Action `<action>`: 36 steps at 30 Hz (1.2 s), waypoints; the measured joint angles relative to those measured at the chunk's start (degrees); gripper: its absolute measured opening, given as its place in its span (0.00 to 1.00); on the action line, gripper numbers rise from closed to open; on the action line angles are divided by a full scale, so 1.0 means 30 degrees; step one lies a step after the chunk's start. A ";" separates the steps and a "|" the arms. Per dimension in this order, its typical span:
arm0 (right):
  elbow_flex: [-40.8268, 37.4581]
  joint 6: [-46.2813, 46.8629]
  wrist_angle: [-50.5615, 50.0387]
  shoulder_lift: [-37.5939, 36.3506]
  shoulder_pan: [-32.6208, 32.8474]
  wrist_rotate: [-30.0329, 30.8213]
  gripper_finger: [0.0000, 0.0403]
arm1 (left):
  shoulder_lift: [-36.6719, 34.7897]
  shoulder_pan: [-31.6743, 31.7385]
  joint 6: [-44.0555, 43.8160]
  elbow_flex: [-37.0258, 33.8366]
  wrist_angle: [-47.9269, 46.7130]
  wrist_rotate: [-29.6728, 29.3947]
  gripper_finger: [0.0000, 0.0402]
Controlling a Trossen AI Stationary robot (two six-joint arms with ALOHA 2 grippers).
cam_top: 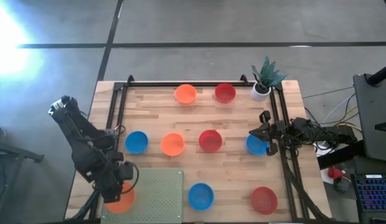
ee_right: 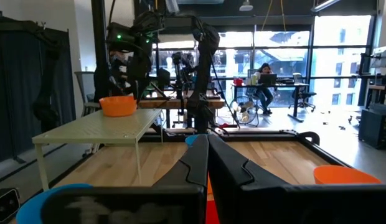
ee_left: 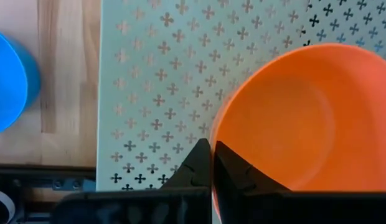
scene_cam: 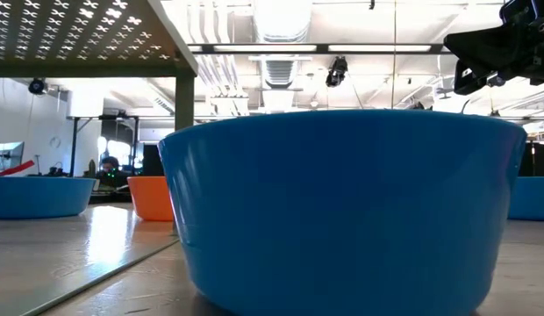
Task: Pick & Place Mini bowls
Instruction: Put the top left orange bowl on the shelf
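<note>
On your wooden table (cam_top: 155, 112), left gripper (ee_left: 211, 163) pinches an orange bowl (ee_left: 299, 118) on the perforated shelf (ee_left: 162, 74); right gripper (ee_right: 207, 163) pressed together

Three orange bowls (cam_top: 185, 94), three red bowls (cam_top: 225, 93), three blue bowls (cam_top: 136, 142), one plant pot (cam_top: 261, 91).

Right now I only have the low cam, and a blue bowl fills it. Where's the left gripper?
Observer: The left gripper is over the perforated shelf at the table's front left corner. It is shut on the rim of an orange bowl that sits on the shelf.
Operator: Right arm?
Observer: The right gripper waits shut at the right edge, above a blue bowl.
Operator: Bowls not on the shelf?
Observer: Eight on the wooden table: three red, three blue, two orange.
</note>
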 joint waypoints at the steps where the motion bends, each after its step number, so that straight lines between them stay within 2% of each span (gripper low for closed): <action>1: 0.0006 -0.0006 -0.0001 0.0004 0.0007 -0.0001 0.02 | 0.0054 0.0000 0.0000 0.0003 0.0003 0.0044 0.00; 15: 0.0005 0.0067 0.0005 0.0001 0.0005 -0.0008 0.02 | -0.0323 0.0000 -0.0308 -0.0022 -0.0820 0.0837 0.00; 21: 0.0000 0.0060 0.0000 -0.0004 0.0007 -0.0002 0.02 | -0.0345 0.0000 -0.0390 -0.0029 -0.1228 0.2244 0.00; 36: 0.0000 0.0066 -0.0001 -0.0004 0.0001 -0.0001 0.02 | -0.0338 0.0000 -0.1097 -0.0029 -0.1222 0.2217 0.00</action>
